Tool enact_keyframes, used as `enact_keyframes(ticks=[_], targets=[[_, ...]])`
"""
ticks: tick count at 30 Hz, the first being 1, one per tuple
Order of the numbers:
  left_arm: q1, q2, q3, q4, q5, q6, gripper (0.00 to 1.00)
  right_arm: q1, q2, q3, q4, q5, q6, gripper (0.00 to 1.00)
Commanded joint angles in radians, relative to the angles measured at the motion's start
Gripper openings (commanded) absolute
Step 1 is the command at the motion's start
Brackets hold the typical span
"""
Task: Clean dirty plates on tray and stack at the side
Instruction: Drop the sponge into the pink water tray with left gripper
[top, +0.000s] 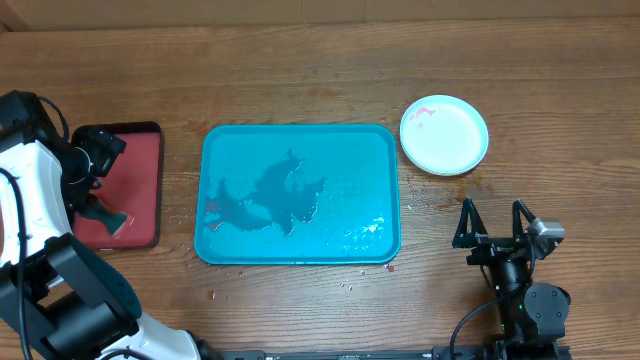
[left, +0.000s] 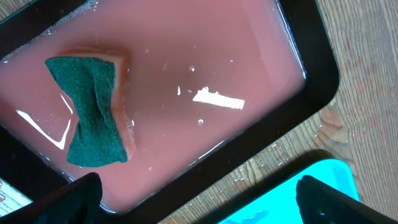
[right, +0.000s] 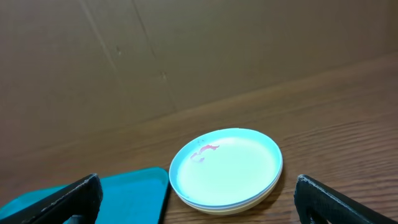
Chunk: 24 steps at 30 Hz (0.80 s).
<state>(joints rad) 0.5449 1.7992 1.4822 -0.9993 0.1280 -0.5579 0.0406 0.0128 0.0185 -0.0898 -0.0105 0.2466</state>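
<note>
Two trays lie on the wooden bench in the overhead view. The large teal tray sits mid-bench, bare of plates, with a dark puddle spread over its wet floor. The plates are stacked on the bench just beside its far right corner, and the top one is blue-rimmed with a red smear. A smaller dark-rimmed pink-red tray lies to the left, with the left arm above it. The right tool hangs over bare bench near the teal tray's near right corner, released, its fingers spread.

The left wrist view looks down into the pink-red tray, which holds a shallow layer of liquid. A green-faced sponge lies in it. The left tool is released, its fingers wide apart and gripping nothing.

In the right wrist view the plates sit ahead of the spread fingers, a yellowish rim showing under the blue one, beside the teal tray's corner.
</note>
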Motion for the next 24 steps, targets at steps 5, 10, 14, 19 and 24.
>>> enact_keyframes(ticks=[5, 10, 14, 19, 24], targets=[[0.005, -0.016, 0.018, 0.002, 0.003, 0.008, 1.00, -0.003, -0.010, -0.010, 0.006, 0.010, -0.042, 1.00], [0.005, -0.016, 0.018, 0.002, 0.003, 0.008, 0.99, -0.003, -0.010, -0.010, 0.006, 0.010, -0.042, 1.00], [0.005, -0.016, 0.018, 0.002, 0.003, 0.009, 1.00, -0.003, -0.010, -0.010, 0.006, 0.010, -0.042, 1.00], [0.005, -0.014, 0.018, 0.002, 0.003, 0.008, 1.00, -0.003, -0.010, -0.010, 0.006, 0.010, -0.042, 1.00], [0.005, -0.010, 0.018, 0.004, 0.000, 0.008, 1.00, -0.003, -0.010, -0.010, 0.006, 0.010, -0.042, 1.00]])
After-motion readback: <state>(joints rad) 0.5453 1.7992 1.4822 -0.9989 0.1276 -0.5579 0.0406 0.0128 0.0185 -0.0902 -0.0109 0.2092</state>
